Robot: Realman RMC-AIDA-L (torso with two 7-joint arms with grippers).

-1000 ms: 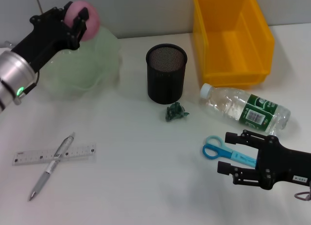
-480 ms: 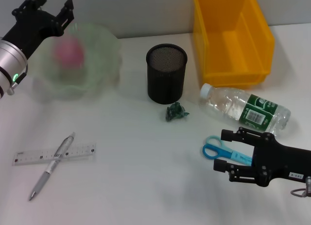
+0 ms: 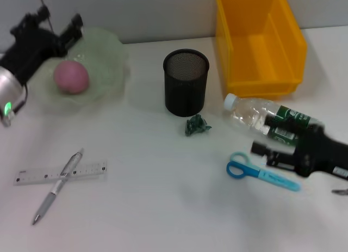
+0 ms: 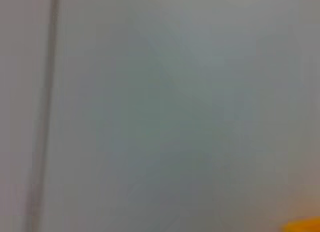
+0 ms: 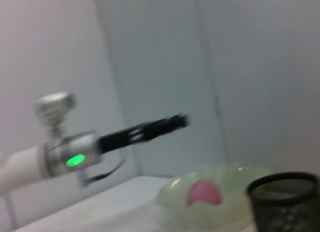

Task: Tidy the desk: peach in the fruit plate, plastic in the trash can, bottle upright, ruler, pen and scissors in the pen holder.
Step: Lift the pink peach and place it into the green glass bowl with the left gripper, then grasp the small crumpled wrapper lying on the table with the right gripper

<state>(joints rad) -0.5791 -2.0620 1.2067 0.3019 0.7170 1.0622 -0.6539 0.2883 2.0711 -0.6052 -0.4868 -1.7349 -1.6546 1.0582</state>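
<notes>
i see the peach (image 3: 70, 77) resting in the pale green fruit plate (image 3: 106, 53) near the desk's far left corner, and my left gripper (image 3: 51, 26) sits above the plate's far left rim with its fingers spread and nothing between them. from the right wrist view the peach (image 5: 204, 192) shows as a pink lump inside the plate (image 5: 235, 174), with the left arm stretched out above it.

my right gripper (image 3: 266, 152) is well above the desk (image 3: 163, 197) near the right edge, turned on its side, right at the lying bottle (image 3: 247, 116) and just beyond the blue scissors (image 3: 261, 173). i cannot tell whether its fingers are spread or closed from this angle. the bottle is on its side, white cap pointing toward the middle of the desk, just in front of the yellow bin (image 3: 258, 40) at the far right corner.

the black mesh pen holder (image 3: 186, 82) stands upright near the middle of the far edge, and the crumpled green plastic (image 3: 197, 125) lies just in front of it. near the front left corner the clear ruler (image 3: 32, 176) lies flat with the pen (image 3: 57, 186) crossing over it at a slant.

the left wrist view shows a grey wall with a bit of yellow at the bottom right corner.
</notes>
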